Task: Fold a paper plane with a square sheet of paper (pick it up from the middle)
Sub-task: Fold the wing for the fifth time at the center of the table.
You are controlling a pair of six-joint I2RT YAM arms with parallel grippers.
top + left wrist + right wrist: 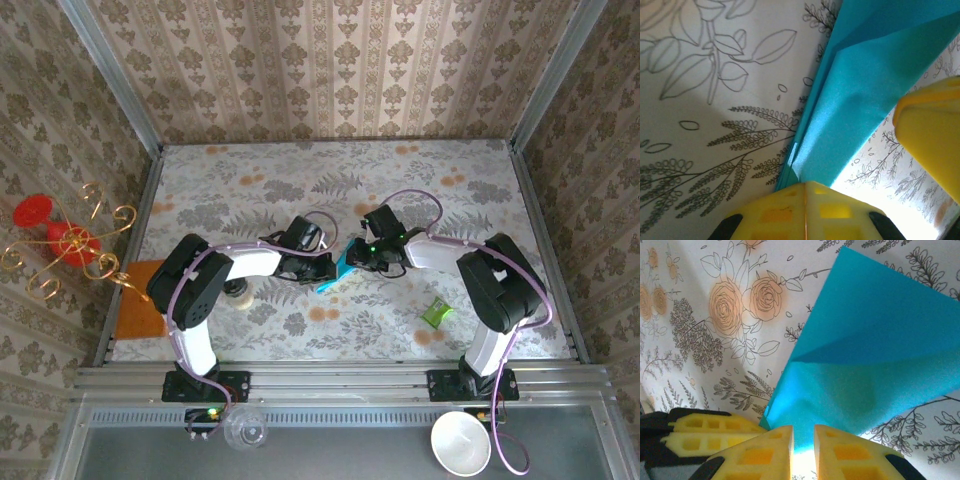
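Paper plane [860,85] — pinched by left claw [805,192].

The matt teal paper plane [875,370] lies on a smooth floral-printed table [715,340], between yellow foam-like fingertips [760,455].

My two arms are chunky black joint housings with white link sections in between, each sitting on a black base bolted to the aluminium rail. A thin lilac cable loops along each arm from base to wrist. There's a little green light glowing near the right wrist. Up close, the left gripper [805,212] and right gripper [802,452] have bright yellow fingers with a grid of square pockets moulded in.
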